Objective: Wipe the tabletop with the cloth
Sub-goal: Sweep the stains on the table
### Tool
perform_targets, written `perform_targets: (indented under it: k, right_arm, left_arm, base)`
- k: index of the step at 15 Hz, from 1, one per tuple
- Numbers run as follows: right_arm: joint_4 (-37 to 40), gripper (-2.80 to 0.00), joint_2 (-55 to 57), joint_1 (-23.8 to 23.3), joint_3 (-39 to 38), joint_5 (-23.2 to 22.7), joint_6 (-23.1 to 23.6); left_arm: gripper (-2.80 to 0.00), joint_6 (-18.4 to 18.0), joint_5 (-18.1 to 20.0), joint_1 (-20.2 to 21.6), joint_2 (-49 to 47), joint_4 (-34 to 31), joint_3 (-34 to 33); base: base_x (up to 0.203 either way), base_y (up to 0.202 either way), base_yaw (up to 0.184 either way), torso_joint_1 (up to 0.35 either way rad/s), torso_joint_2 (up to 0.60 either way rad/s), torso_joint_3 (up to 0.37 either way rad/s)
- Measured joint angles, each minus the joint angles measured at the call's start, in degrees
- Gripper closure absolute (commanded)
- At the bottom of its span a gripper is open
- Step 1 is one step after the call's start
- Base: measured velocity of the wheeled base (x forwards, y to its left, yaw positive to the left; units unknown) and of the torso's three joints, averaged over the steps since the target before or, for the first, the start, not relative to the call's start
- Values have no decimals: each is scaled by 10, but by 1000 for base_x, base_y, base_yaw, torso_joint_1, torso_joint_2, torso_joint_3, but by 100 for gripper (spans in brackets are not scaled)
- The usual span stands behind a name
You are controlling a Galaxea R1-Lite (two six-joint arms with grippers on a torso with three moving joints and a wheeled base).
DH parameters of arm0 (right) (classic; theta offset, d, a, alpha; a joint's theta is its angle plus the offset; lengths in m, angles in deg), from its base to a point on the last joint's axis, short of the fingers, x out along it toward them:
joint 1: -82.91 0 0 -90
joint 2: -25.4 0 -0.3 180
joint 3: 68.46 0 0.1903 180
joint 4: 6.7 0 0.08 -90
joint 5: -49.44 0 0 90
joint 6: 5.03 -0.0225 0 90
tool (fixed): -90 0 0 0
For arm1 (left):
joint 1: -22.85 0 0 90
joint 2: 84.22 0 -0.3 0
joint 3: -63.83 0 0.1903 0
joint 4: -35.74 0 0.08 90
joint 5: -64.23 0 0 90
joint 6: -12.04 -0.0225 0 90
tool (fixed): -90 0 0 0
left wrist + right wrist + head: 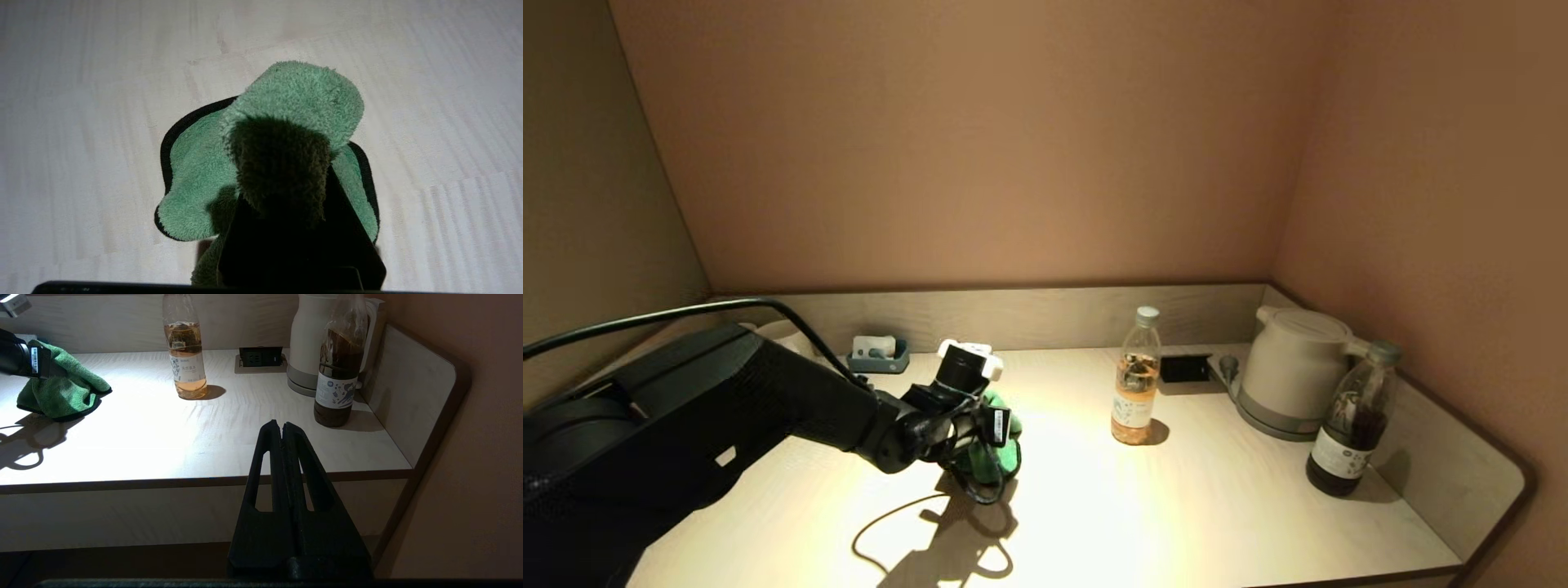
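A fluffy green cloth (998, 445) with a black hem lies bunched on the pale wooden tabletop (1143, 506), left of the middle. My left gripper (987, 441) is shut on the cloth and presses it down on the table. In the left wrist view the cloth (196, 171) spreads out under and around the black fingers, which it mostly covers. It also shows in the right wrist view (61, 394). My right gripper (282, 425) is shut and empty, parked above the table's height, at its front edge, out of the head view.
A clear bottle of amber drink (1136, 380) stands mid-table. A white kettle (1290, 371) and a dark bottle (1352, 425) stand at the right. A black socket plate (1184, 367) and a small grey tray (878, 355) sit by the back wall. A raised rim (1462, 441) bounds the right side.
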Motion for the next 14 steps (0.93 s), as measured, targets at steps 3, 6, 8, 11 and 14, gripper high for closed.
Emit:
perform_targets:
  k: [3,6,8,11,14]
  right_arm:
    - [0,0,0,0,0,0,0]
    - [0,0,0,0,0,0,0]
    - [0,0,0,0,0,0,0]
    - [0,0,0,0,0,0,0]
    - [0,0,0,0,0,0,0]
  left_arm:
    - [0,-4,-21,-8,-15,-18,-15]
    - [0,-7,-32,-9,-22,-27,-30]
    - [0,-7,-33,-10,-23,-27,-33]
    - [0,-5,-43,-21,-23,-28,-47]
    - [0,0,-46,-51,-20,-27,-49]
  base:
    - [0,0,0,0,0,0]
    - [0,0,0,0,0,0]
    - [0,0,0,0,0,0]
    - [0,0,0,0,0,0]
    - [0,0,0,0,0,0]
